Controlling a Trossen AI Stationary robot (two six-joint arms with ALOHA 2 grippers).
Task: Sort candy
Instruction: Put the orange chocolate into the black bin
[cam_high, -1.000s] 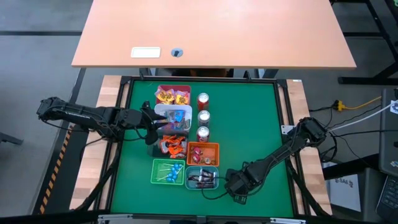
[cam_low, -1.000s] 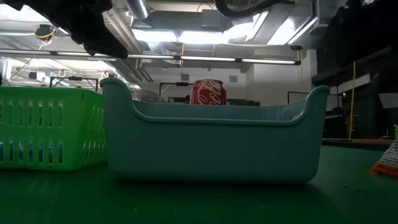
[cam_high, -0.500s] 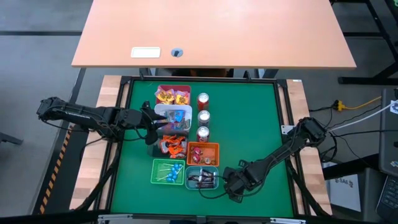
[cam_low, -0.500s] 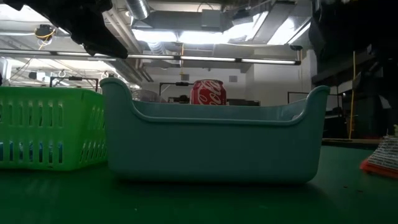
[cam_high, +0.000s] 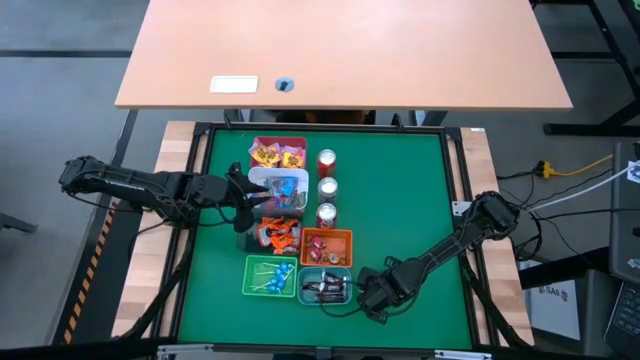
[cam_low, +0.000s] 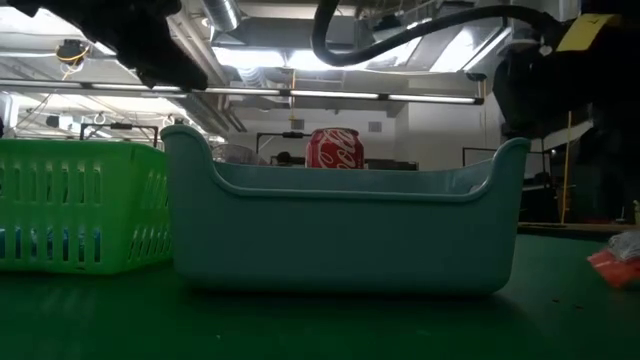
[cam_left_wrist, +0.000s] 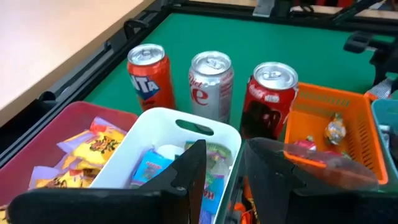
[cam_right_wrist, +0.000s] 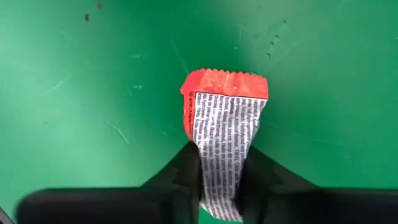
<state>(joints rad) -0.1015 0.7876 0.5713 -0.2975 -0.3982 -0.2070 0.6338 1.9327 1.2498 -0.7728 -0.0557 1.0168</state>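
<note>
The left tool hovers over the white bin, its fingers parted with nothing between them. Directly below it lie blue-wrapped sweets; to one side the red bin holds yellow candies. Ahead of the fingers stand three cans in a row, and beyond the last can is the orange bin with a few pieces inside. The arm seems parked here so it can reach either the white bin or the bin of orange-wrapped candies close by, though which it means to go for cannot be told.

Further right, the green basket with lollipops and the teal bin sit side by side, one wrapper type per container, which is the point of the sort.

The right tool is low over the green surface, just beside the teal bin. Its fingers are pinched on the printed tail of a red-orange wrapped candy, whose red end sticks out ahead of the tips. Gripping the flat crimped end probably gives a surer hold than the bulging middle. The candy appears to still touch or barely clear the surface, so a lift and a carry to the matching bin looks like the next step.
</note>
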